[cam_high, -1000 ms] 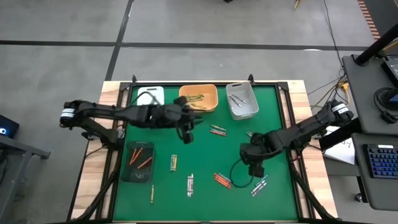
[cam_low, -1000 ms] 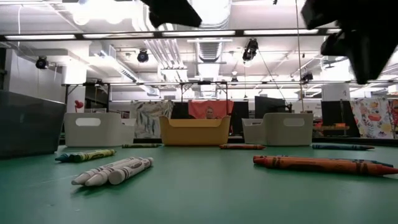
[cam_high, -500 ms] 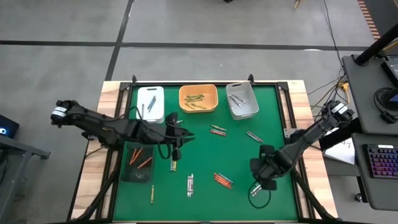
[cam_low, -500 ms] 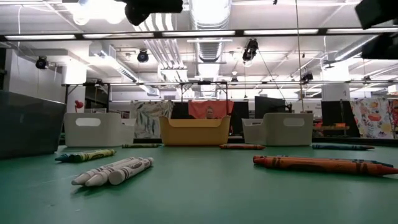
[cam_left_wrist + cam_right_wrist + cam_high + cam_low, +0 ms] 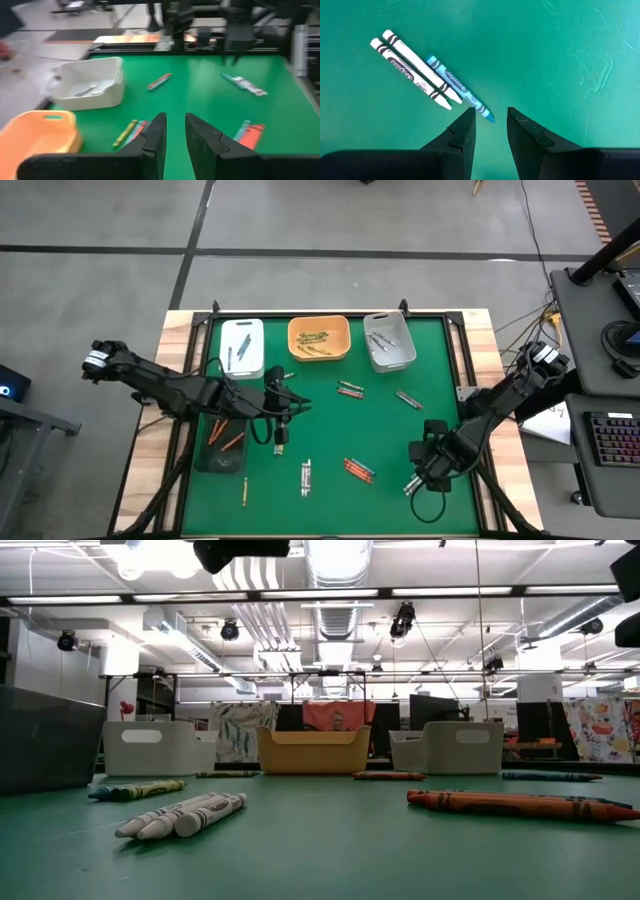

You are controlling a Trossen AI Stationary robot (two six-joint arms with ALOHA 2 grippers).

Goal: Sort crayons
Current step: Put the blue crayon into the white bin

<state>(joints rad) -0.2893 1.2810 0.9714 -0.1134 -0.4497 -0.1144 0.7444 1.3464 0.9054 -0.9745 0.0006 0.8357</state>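
The bench [image 5: 440, 360] has a smooth green top framed in pale wood, and along its far edge stand three small plastic trays with rounded corners: a white tray [image 5: 242, 342] holding a couple of dark crayons, an orange tray [image 5: 319, 337] with yellow-olive ones, and a grey tray [image 5: 389, 342] with grey-white ones. A darker, see-through tray [image 5: 221, 439] sits near the left edge with red-orange crayons in it. The other crayons, thin paper-wrapped sticks, lie loose on the green top: a red-orange cluster [image 5: 357, 470] toward the near side, a grey-white set [image 5: 306, 476] beside it, a yellow-olive one [image 5: 244, 492] near the front left, and more in the middle. The left hand [image 5: 280, 430] is held high above a small bunch of crayons [image 5: 279, 443] right of the dark tray, its two dark fingers [image 5: 155, 135] slightly apart and holding nothing. The right hand [image 5: 425, 475] hangs over two white crayons [image 5: 415, 75] and a blue crayon [image 5: 460, 89] at the near right, fingers parted and empty. A second ago the left hand was up by the orange tray and the right hand nearer the middle of the bench; both have since come toward the near side, while the loose crayons lie where they were.
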